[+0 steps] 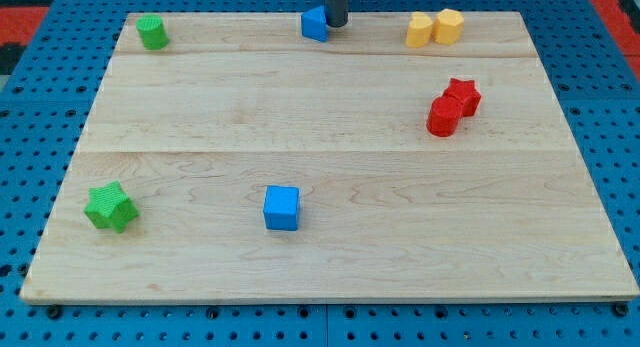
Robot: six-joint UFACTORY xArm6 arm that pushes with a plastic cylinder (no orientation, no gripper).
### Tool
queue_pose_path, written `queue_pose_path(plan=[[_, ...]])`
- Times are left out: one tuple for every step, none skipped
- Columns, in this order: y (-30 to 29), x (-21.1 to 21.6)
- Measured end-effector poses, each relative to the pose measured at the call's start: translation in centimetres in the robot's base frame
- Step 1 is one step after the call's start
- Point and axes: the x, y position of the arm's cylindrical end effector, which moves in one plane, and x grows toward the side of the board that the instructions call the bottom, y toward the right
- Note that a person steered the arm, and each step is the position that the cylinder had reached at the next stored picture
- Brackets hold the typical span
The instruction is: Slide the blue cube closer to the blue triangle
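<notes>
The blue cube (282,208) sits on the wooden board (330,277), left of centre toward the view's bottom. The blue triangle (314,24) lies at the view's top edge near the middle. My dark rod comes down from the view's top and my tip (337,25) rests right beside the blue triangle, on its right side, touching or nearly touching it. The tip is far from the blue cube, which lies well below it and a little to the left.
A green cylinder (152,32) is at the top left and a green star (111,207) at the lower left. Two yellow blocks (435,28) touch at the top right. A red cylinder (444,117) and a red star (463,95) touch at the right.
</notes>
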Motion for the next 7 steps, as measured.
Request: queue_pose_path(plan=[[-1.9, 0.1], [-2.1, 1.8], [1.2, 12.3], [1.2, 20.3], [2.7, 25.5], [3.3, 30.8], [3.3, 34.3]])
